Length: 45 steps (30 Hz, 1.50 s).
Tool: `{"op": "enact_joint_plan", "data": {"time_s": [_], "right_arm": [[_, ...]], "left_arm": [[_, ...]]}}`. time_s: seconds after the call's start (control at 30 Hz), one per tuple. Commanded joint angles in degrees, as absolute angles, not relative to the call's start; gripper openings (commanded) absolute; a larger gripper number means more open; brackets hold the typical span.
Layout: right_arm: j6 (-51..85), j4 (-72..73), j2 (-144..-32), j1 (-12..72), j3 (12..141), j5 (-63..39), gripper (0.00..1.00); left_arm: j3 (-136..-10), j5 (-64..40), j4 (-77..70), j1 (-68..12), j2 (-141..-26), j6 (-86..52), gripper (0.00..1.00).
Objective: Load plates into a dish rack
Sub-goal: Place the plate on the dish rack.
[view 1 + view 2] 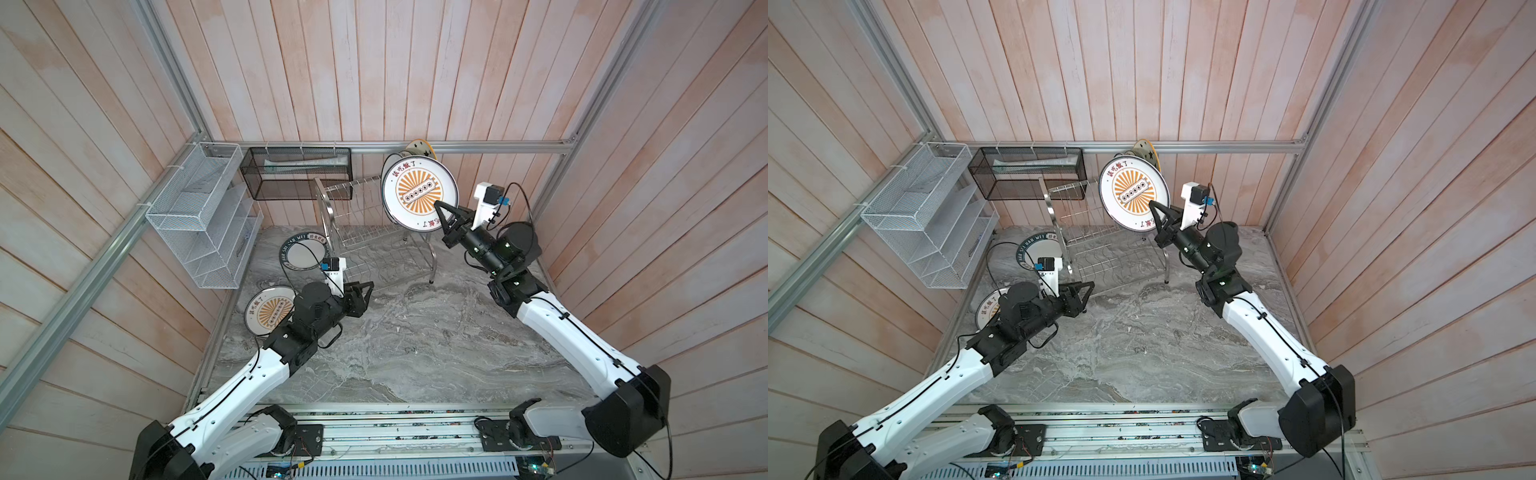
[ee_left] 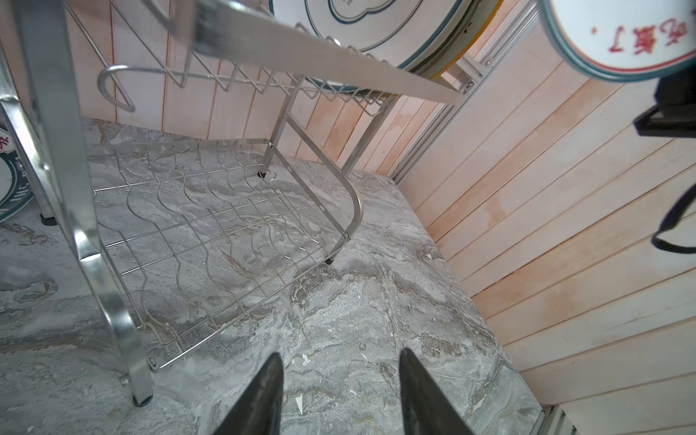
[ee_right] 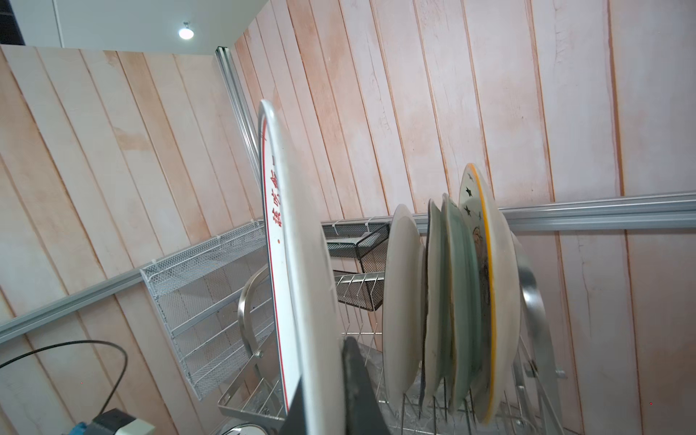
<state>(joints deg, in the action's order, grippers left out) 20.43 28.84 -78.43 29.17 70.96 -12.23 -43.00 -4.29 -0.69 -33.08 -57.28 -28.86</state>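
Your right jaws are clamped on the rim of an upright sunburst plate (image 1: pixel 419 193), held over the dish rack (image 2: pixel 52 132) beside the racked plates (image 3: pixel 403 301) on its upper tier. Your left jaws hang half-open and empty above the tabletop (image 1: pixel 415 340).

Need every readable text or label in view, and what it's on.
"该吃饭了", red: held sunburst plate, in the right gripper.
"该吃饭了", red: table sunburst plate.
"MEI": dark rim of the ringed plate; its other letters and Chinese characters are too small to read.
Racked plates: no text visible.
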Motion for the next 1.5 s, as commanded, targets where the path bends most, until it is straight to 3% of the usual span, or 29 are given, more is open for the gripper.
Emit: {"op": "enact_joint_plan", "data": {"time_s": [0.0,0.47,0.8,1.47], "right_arm": [[15.6,28.4,-81.4,31.7,77.2,-1.4,0.0],[3.3,13.1,-100.6,39.4,104.8,18.7,0.0],[-0.3,3.0,-111.9,41.9,120.3,27.2,0.0],[-3.5,-4.3,-117.6,43.8,126.9,32.7,0.0]], "left_arm": [[-41.8,-5.3,0.9,-32.7,-55.8,-28.0,0.51],[-41.2,-6.6,0.7,-32.5,-54.9,-28.4,0.5],[-39.8,-5.3,0.1,-32.5,-52.6,-28.8,0.5],[-38.6,-4.6,0.1,-32.5,-51.2,-28.8,0.5]]}}
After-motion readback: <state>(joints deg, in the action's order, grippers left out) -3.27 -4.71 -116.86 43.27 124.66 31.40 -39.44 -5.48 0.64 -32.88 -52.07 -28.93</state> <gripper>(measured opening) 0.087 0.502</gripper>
